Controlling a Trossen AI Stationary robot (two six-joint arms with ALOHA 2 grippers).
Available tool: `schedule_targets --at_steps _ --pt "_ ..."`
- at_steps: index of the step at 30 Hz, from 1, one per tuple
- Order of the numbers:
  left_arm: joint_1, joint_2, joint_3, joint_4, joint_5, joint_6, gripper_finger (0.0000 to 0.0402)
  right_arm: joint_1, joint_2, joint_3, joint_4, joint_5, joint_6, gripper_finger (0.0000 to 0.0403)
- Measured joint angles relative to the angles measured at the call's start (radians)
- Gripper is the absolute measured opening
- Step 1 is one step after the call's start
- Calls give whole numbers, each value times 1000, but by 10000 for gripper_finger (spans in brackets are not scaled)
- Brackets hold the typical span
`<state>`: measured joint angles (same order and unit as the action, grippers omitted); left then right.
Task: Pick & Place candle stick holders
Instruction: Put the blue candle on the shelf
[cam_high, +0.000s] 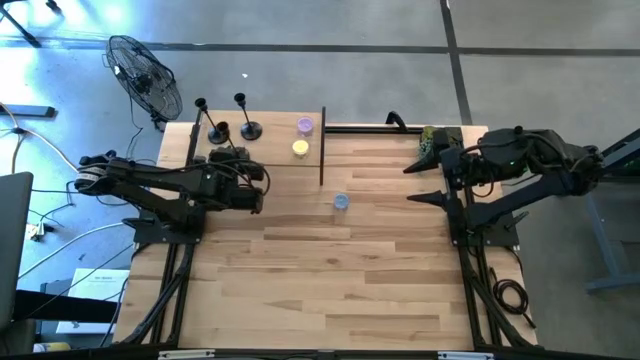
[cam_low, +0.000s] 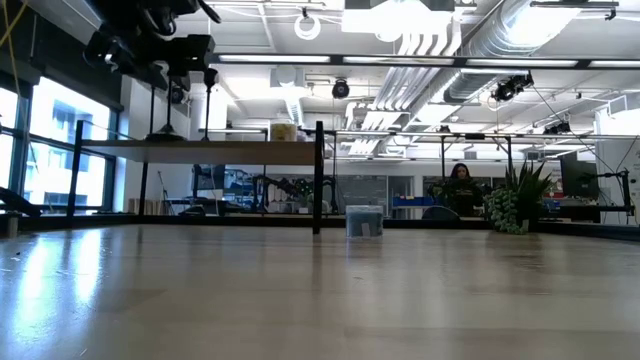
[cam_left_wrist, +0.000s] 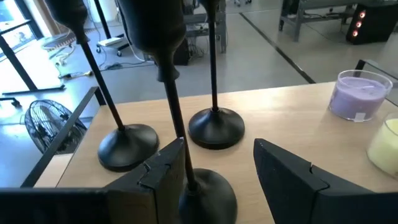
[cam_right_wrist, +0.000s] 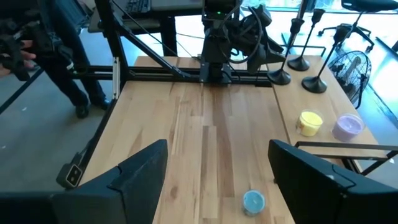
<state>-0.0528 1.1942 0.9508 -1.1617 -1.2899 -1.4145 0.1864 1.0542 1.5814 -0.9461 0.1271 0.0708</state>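
Three black candle stick holders stand on a raised wooden shelf (cam_high: 272, 138) at the table's far left. Two stand farther back (cam_left_wrist: 127, 146) (cam_left_wrist: 216, 127), and also show in the high view (cam_high: 217, 131) (cam_high: 250, 129). The third (cam_left_wrist: 205, 194) stands on its round base between the fingers of my left gripper (cam_left_wrist: 219, 149), which is open above the shelf (cam_high: 228, 158). Its stem (cam_left_wrist: 175, 118) rises close beside one finger. My right gripper (cam_high: 424, 181) is open and empty at the table's right, and also shows in its own wrist view (cam_right_wrist: 217, 180). My left gripper comes level at the nearest holder from the table's near side, with a finger on either side of it. The lower stem (cam_left_wrist: 186, 167) stands right at the inner edge of one finger (cam_left_wrist: 165, 171). I cannot tell whether they touch.
A purple candle (cam_high: 305, 126) and a yellow candle (cam_high: 300, 148) sit on the shelf's right end, by a black upright post (cam_high: 322, 145). A small blue candle (cam_high: 341, 201) stands on the table. A plant (cam_high: 432, 139) is at the far right. A fan (cam_high: 145, 78) stands beyond the table.
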Motion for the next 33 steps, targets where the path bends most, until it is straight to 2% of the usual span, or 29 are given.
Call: schedule_targets --at_steps 7,15,27,33 --pt "-3 -8 0 6 7 3 186 0 0 0 19 1 0 275" --pt "-63 -8 0 3 33 -4 186 0 1 0 24 -2 11 275" --pt "-158 -14 0 -7 249 -8 186 0 1 0 23 -26 8 275" --pt "-243 -14 0 25 419 -2 186 0 1 0 -3 -56 8 275"
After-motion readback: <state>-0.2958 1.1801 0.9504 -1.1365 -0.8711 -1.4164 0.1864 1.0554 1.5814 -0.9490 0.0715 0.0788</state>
